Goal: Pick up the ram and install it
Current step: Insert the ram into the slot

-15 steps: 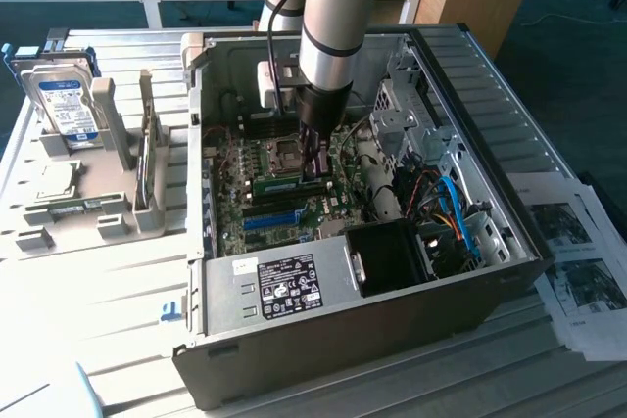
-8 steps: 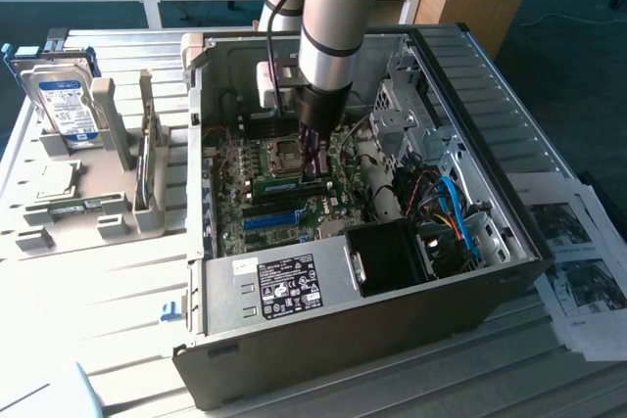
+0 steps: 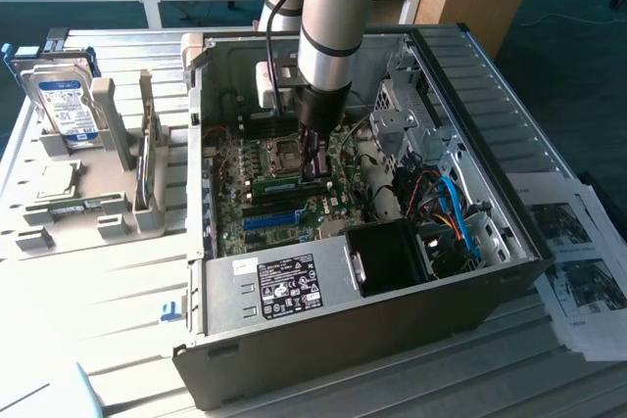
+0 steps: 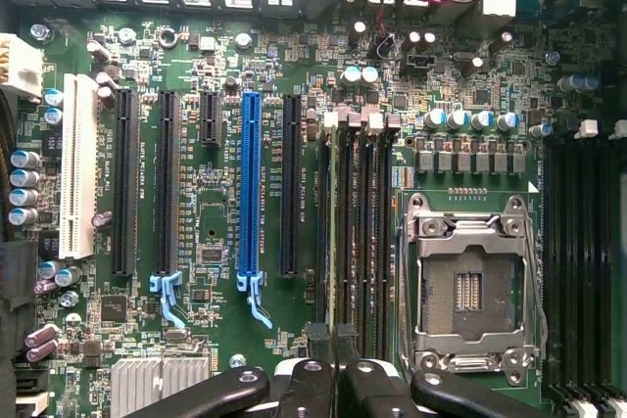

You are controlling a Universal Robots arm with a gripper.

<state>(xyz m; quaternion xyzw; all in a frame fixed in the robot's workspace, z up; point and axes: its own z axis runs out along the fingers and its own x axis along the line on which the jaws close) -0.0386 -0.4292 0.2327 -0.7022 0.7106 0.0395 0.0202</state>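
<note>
I see the gripper (image 3: 315, 162) (image 4: 333, 342) low inside the open computer case (image 3: 323, 291), its two dark fingers (image 4: 350, 342) drawn close together and pinching the top edge of the ram (image 3: 284, 184) (image 4: 334, 222). The ram stands on its long edge in line with the bank of black memory slots (image 4: 377, 232) near the middle of the motherboard (image 3: 245, 159) (image 4: 216, 203). From here I cannot tell whether it is fully seated or just resting in the slot. Just beside that bank, on one side, is the bare CPU socket (image 3: 277, 155) (image 4: 470, 286) with its metal frame. On the other side are the long expansion slots, one of them blue (image 3: 269, 219) (image 4: 250, 183) and one white (image 4: 78, 163) toward the board's edge. A tangle of blue and orange cables (image 3: 456, 212) fills the case corner toward the exterior view's right. The case lies on its side on the slatted tabletop (image 3: 98, 320). Near the tabletop's edge at the exterior view's left, a grey fixture (image 3: 118, 212) holds a hard drive (image 3: 67, 105) upright. Printed sheets (image 3: 578, 271) lie at the tabletop's edge at the exterior view's right.
</note>
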